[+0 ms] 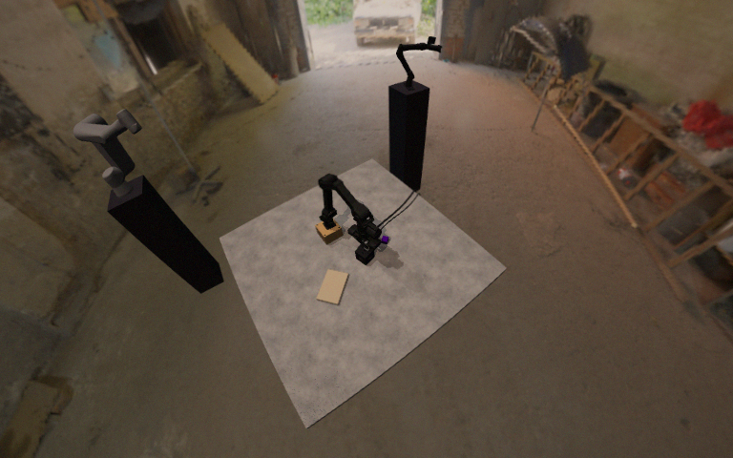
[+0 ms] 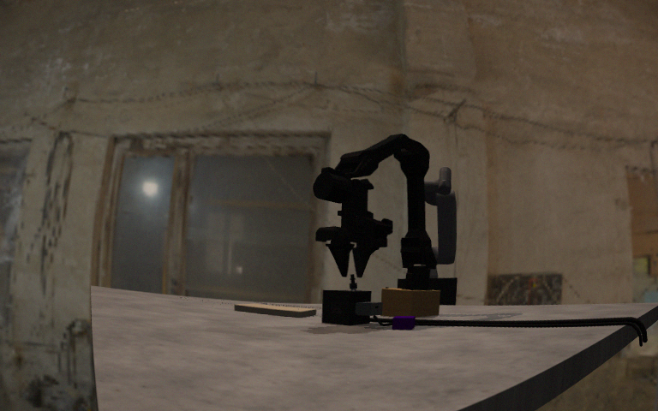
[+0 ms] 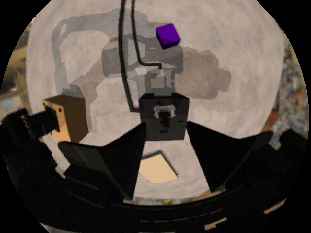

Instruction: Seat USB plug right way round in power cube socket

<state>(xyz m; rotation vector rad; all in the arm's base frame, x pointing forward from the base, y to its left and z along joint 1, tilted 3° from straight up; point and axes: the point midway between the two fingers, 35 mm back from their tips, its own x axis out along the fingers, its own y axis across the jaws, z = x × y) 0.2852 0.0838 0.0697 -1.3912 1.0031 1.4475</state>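
Observation:
The black power cube (image 1: 365, 257) (image 2: 339, 310) (image 3: 148, 128) stands on the pale table. The small dark USB plug (image 2: 352, 285) (image 3: 165, 117) stands upright from its top, with part of its length showing. Which way round it faces is too small and dark to tell. My gripper (image 2: 352, 273) (image 3: 166, 125) points down over the cube, its fingers partly open with nothing between them. In the exterior view the fingertips are just above the plug's top. In the wrist view they lie to either side of it.
A grey connector (image 2: 369, 308) (image 3: 157, 82) is at the cube's side. Dark cables (image 2: 509, 322) (image 3: 122, 53) run off the table. A purple block (image 1: 385, 239) (image 2: 403, 322) (image 3: 167, 35), a tan box (image 1: 330, 234) (image 2: 410, 302) (image 3: 74, 118) by the arm's base and a flat board (image 1: 332, 286) (image 2: 275, 310) (image 3: 157, 168) are near.

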